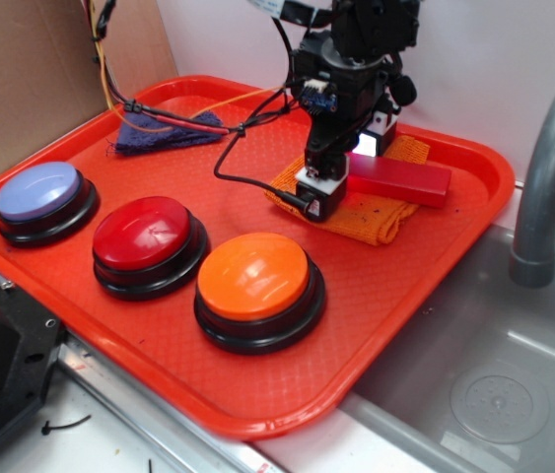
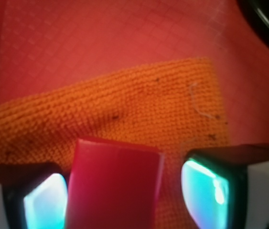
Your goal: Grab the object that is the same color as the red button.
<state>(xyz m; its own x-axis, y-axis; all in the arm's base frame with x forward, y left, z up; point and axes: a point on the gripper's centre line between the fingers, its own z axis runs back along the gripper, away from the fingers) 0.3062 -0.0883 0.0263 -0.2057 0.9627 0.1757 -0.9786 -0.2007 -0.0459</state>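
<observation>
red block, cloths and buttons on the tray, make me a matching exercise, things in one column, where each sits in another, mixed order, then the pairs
Things:
1. red block
2. blue cloth
3. red button
4. pale blue button

Places:
A. between the other two buttons
B. far corner of the tray, under cables
C. on the orange cloth, between the gripper fingers
D. at the left end of the button row in the exterior view

Pairs: 1-C, 2-B, 3-A, 4-D

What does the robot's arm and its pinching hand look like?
The arm is chunky and black, with a black cable looping off it. The gripper has blocky white fingers with black edges. Up close in the wrist view, the finger pads glow pale blue-green.
</observation>
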